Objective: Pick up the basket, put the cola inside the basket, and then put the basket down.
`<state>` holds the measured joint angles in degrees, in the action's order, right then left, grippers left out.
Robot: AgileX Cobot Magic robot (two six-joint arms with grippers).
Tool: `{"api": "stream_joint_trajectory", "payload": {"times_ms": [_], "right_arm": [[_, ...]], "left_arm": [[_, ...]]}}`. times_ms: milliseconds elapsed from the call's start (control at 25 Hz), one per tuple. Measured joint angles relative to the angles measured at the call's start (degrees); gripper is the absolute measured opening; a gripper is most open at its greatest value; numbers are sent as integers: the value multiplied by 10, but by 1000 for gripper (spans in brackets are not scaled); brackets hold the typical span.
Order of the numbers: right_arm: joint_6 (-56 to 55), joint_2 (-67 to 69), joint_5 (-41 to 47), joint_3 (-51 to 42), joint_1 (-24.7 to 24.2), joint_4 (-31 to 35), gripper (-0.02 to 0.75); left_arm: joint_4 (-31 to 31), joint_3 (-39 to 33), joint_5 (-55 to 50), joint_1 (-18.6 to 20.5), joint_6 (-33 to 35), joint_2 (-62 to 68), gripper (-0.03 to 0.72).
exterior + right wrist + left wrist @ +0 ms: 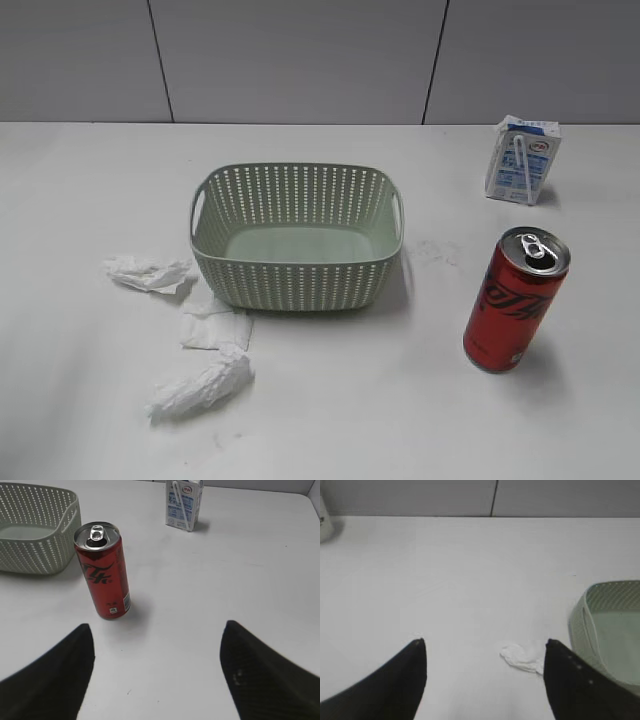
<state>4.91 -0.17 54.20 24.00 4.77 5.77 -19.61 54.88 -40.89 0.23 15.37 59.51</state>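
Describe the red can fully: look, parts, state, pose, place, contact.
The cola is a tall, slim red can, apparently metal, with black lettering down its side and a silver top whose pull-tab is lifted over an open mouth. It stands upright on the white table, right of the basket and in front of the drink carton, apart from both. Nothing touches it but the table; in the right wrist view the right gripper is open, short of it.
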Motion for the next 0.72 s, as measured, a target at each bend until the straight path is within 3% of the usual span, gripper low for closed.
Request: {"api": "stream_joint_trajectory", "payload": {"times_ms": [240,440,720], "right_arm": [[0,0,0,0,0,0,591],[0,0,0,0,0,0,591],[0,0,0,0,0,0,591]], "left_arm": [[-26,103,-50,-33,14,143,553],[-18,173,-67,-114,-12,236,553],[78,277,-121,-232,-125,380,553]]}}
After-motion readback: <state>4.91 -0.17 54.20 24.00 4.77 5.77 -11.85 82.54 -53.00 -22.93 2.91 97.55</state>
